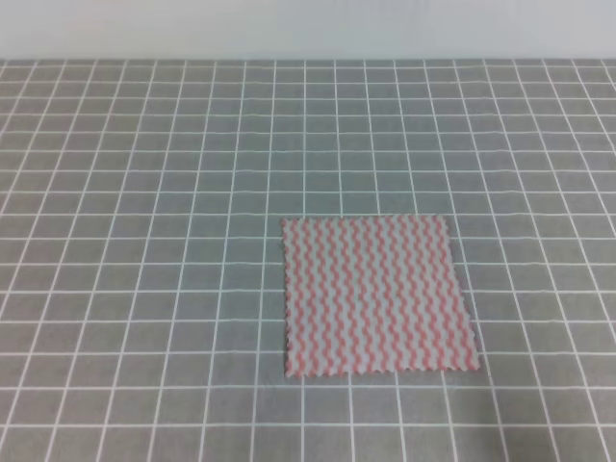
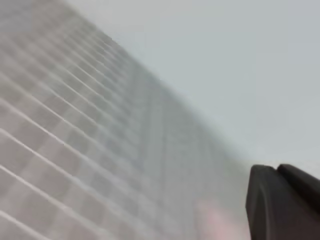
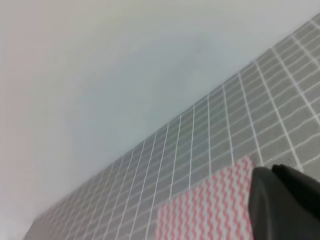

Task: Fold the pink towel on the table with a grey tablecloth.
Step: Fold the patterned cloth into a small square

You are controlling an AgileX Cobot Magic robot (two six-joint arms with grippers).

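Looking down from the high camera, I see the pink towel (image 1: 378,295) lying flat and fully spread on the table (image 1: 144,192), one layer, no fold started. Neither arm shows in that view.

My right hand (image 3: 287,205) appears only as a dark block at the lower right of its wrist camera, with the towel (image 3: 205,212) just beside it and below, its far corner reaching towards the hand. My left hand (image 2: 282,202) is likewise a dark block at the frame edge; the towel there is only a faint pink blur (image 2: 215,220) near it. The fingertips of each hand show close together.

Risks, as I judge them: the cloth is thin and lies tight to the table, so a pinch could slide off the scalloped edge or catch the grey cover beneath. Gripping one corner alone could drag the towel askew rather than lift it. The blurred left view makes aiming that side uncertain.
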